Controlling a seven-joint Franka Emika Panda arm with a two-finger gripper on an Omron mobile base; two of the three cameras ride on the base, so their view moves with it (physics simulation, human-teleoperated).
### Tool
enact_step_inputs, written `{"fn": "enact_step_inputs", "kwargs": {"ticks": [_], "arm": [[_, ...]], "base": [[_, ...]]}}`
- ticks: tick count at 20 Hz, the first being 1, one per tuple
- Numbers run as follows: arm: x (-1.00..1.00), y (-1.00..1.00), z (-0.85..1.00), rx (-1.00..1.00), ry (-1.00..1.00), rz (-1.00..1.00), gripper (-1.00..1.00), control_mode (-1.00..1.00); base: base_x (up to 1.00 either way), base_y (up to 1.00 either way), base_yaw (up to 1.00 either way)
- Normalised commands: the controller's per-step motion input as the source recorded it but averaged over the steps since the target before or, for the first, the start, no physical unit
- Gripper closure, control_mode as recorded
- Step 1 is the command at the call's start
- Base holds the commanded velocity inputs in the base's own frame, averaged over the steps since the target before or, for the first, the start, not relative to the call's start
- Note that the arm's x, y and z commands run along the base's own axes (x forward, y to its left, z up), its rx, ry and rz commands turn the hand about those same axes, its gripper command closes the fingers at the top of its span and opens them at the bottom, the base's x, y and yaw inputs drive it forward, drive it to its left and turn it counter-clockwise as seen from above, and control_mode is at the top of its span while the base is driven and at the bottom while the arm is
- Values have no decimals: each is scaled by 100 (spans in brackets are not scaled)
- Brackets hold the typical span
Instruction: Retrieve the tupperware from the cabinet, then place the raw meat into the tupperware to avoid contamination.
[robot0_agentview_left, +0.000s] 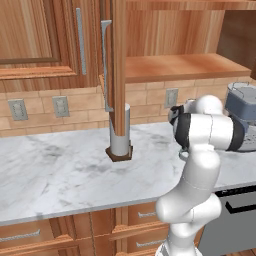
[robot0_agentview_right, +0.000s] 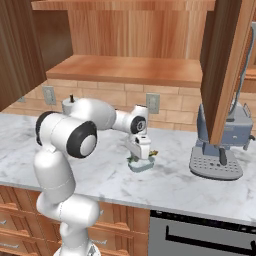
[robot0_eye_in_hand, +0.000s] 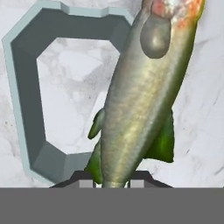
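holding the meat (robot0_eye_in_hand: 140, 109) by one end, my gripper (robot0_agentview_right: 141, 150) hangs over the tub (robot0_agentview_right: 140, 164) on the counter (robot0_agentview_right: 165, 185); i judge its long axis points down past the tub's rim, not squarely inside.

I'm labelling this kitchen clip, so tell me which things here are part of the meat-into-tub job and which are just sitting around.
Part of the job:
- raw meat, held in the gripper
- tupperware, on the counter under the fish
- cabinet, doors open, shelf bare

Just there:
- coffee machine
- paper towel roll
- wall outlets
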Motion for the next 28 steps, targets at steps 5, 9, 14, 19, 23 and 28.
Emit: {"fn": "enact_step_inputs", "kwargs": {"ticks": [5,9,14,19,23,28], "arm": [[-3,3,12,-1,0,0,100,-100],[-4,9,7,-3,0,0,-100,-100],[-5,1,7,-2,-1,0,-100,-100],[-7,0,4,0,-1,0,-100,-100],[-13,0,10,-2,-4,-1,-100,-100],[-31,9,9,-5,-5,-4,-100,-100]], "base": [[0,0,0],[0,0,0],[0,0,0],[0,0,0],[0,0,0],[0,0,0]]}}
